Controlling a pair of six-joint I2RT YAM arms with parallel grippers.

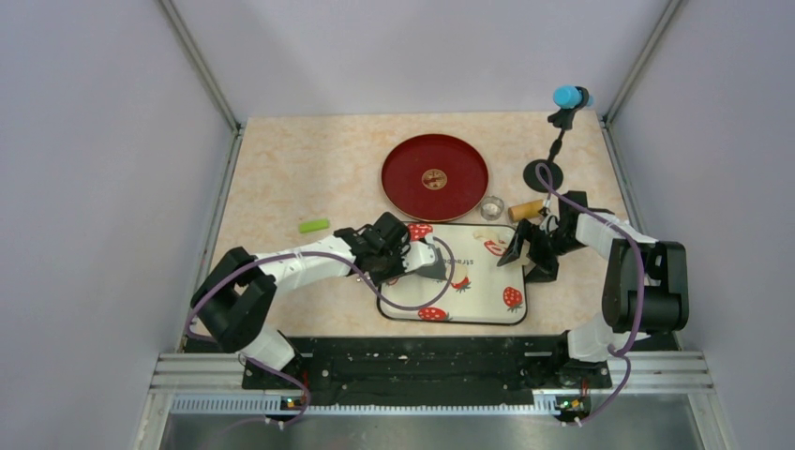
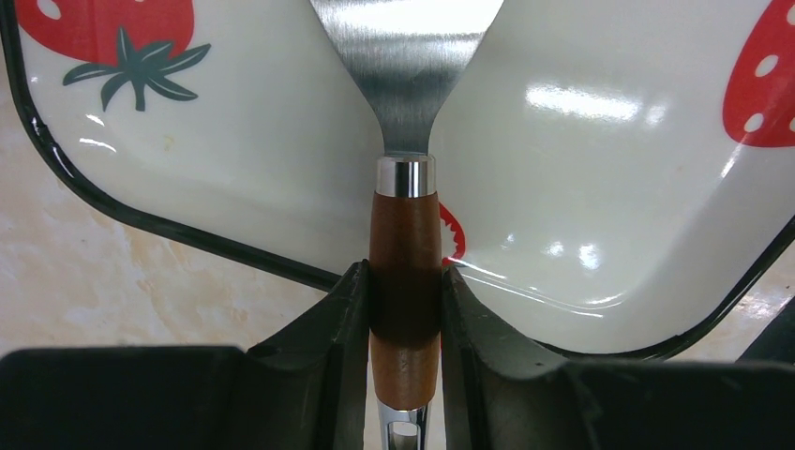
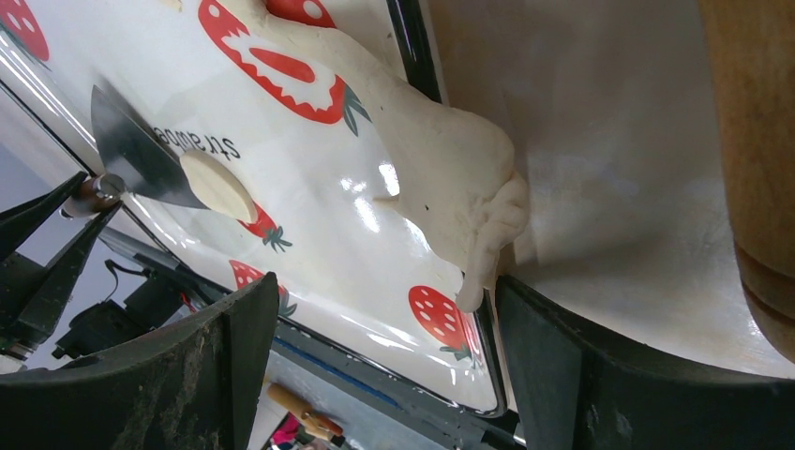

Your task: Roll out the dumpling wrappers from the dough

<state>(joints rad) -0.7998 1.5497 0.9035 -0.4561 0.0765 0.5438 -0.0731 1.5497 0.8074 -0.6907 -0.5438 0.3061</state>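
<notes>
My left gripper [image 1: 410,257] [image 2: 404,281] is shut on the brown wooden handle of a metal spatula [image 2: 405,216], whose blade [image 3: 141,150] reaches over the strawberry tray [image 1: 487,305]. In the right wrist view a small round wrapper [image 3: 217,186] lies at the blade's edge on the tray [image 3: 319,234]. The dough [image 3: 441,159] [image 1: 487,240] is a pale sheet at the tray's right edge, with a fold drooping over the rim. My right gripper [image 1: 521,249] [image 3: 384,356] is open and empty, and its right finger [image 3: 562,366] is just beside the drooping dough tip.
A red plate [image 1: 434,176] sits behind the tray. A small metal ring [image 1: 492,206] and the tan wooden roller [image 1: 527,209] [image 3: 759,141] lie at the back right. A green piece [image 1: 314,225] lies left of the tray. A stand with a blue top [image 1: 567,97] is at the far right.
</notes>
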